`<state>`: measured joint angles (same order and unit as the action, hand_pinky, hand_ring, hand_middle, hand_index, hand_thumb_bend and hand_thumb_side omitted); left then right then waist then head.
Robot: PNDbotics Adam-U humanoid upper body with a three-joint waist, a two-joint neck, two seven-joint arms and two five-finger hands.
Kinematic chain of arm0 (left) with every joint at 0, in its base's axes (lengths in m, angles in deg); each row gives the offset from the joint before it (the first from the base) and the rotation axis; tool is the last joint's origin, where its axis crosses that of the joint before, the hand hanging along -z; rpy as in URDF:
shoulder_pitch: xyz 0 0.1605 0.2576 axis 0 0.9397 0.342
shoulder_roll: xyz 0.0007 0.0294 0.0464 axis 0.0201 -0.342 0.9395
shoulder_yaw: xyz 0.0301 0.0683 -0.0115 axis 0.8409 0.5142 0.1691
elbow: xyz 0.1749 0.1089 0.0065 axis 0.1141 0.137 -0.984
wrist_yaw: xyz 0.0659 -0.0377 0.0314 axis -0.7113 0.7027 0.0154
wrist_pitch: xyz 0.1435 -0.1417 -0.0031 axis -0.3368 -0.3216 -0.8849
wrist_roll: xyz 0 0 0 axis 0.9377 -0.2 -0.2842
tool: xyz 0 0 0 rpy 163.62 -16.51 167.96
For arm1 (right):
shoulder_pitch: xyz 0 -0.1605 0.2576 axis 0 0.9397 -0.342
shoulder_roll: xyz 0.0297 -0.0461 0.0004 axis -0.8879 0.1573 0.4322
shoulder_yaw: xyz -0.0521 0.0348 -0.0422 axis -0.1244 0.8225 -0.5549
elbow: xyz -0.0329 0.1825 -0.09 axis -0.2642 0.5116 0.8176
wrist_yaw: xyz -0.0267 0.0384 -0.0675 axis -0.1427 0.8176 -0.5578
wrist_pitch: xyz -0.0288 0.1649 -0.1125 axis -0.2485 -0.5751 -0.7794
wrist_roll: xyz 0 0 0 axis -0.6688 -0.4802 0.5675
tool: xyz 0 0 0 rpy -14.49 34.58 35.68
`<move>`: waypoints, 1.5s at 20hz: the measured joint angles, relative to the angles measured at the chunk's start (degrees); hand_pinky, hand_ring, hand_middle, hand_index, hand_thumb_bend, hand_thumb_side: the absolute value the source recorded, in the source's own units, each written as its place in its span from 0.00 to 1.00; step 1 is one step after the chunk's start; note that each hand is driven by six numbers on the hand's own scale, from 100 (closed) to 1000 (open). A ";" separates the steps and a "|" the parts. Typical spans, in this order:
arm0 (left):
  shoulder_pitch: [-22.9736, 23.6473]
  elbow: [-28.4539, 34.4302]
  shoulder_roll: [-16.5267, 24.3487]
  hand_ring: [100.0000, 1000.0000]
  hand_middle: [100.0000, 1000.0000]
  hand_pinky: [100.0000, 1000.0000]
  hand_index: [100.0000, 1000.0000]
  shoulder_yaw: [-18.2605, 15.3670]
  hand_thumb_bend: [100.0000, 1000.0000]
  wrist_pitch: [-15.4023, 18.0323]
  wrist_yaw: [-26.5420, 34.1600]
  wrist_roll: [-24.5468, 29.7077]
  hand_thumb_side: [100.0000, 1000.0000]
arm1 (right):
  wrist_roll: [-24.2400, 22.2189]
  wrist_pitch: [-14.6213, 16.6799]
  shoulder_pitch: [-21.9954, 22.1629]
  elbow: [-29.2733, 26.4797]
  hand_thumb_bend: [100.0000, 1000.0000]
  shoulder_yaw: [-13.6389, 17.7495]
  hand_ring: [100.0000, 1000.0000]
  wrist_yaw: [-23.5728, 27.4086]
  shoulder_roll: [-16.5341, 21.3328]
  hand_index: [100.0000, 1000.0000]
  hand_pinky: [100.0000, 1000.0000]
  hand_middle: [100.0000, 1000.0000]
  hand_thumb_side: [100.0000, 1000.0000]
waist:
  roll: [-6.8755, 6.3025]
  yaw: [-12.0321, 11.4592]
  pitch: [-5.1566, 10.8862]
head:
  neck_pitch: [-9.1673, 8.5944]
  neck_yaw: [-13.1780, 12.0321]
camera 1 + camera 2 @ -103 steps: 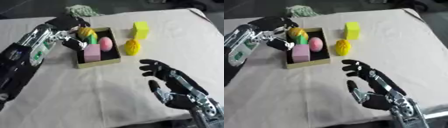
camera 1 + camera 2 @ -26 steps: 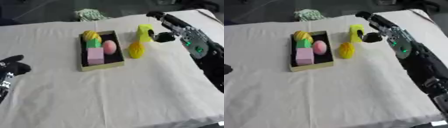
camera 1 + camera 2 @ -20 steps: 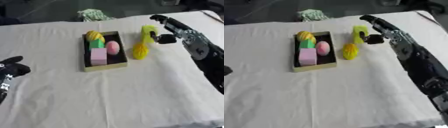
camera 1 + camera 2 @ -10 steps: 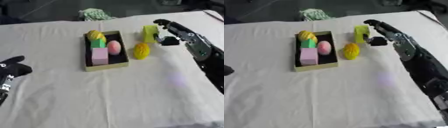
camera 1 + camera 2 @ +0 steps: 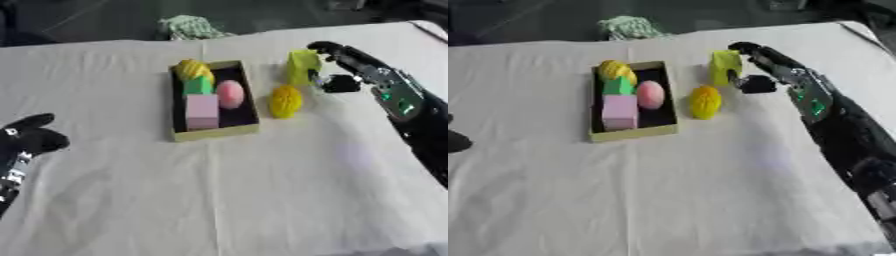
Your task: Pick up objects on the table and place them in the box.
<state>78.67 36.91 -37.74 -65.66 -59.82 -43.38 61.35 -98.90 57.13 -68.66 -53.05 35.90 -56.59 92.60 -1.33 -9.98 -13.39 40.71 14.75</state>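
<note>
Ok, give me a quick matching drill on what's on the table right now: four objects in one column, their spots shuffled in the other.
Things:
1. pink block
2. yellow block
3. yellow round fruit
4. green cloth

Places:
A. far edge of the table
B. on the table just right of the box
C. inside the box, near end
D. next to the right hand

Pairs: 1-C, 2-D, 3-B, 4-A
</note>
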 measured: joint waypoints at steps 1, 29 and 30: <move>0.00 0.00 -0.02 0.67 0.58 0.80 0.85 0.00 0.00 0.02 -0.02 0.10 0.77 | -0.01 0.04 0.00 0.00 0.00 0.00 1.00 -0.05 -0.06 1.00 0.90 1.00 0.40 | 0.00 -0.01 0.00 | 0.00 0.00; -1.46 0.00 -0.40 0.68 0.58 0.80 0.85 0.72 0.00 1.10 -0.23 1.89 0.77 | 8.64 -1.83 -0.27 0.91 0.00 0.74 0.95 -7.27 -0.21 0.96 0.84 0.98 0.12 | 0.96 -2.74 -1.88 | -1.69 -0.03; -1.46 0.00 -0.40 0.68 0.58 0.80 0.85 0.72 0.00 1.09 -0.24 1.94 0.77 | 8.70 -2.18 -0.39 1.03 0.00 0.77 0.95 -7.55 -0.21 0.94 0.83 0.97 0.11 | 1.02 -2.74 -1.88 | -1.78 -0.03</move>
<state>77.21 36.91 -38.14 -64.94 -58.73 -43.61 63.29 -90.21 54.95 -69.05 -52.02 36.67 -64.14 92.39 -0.31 -12.72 -15.27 38.93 14.72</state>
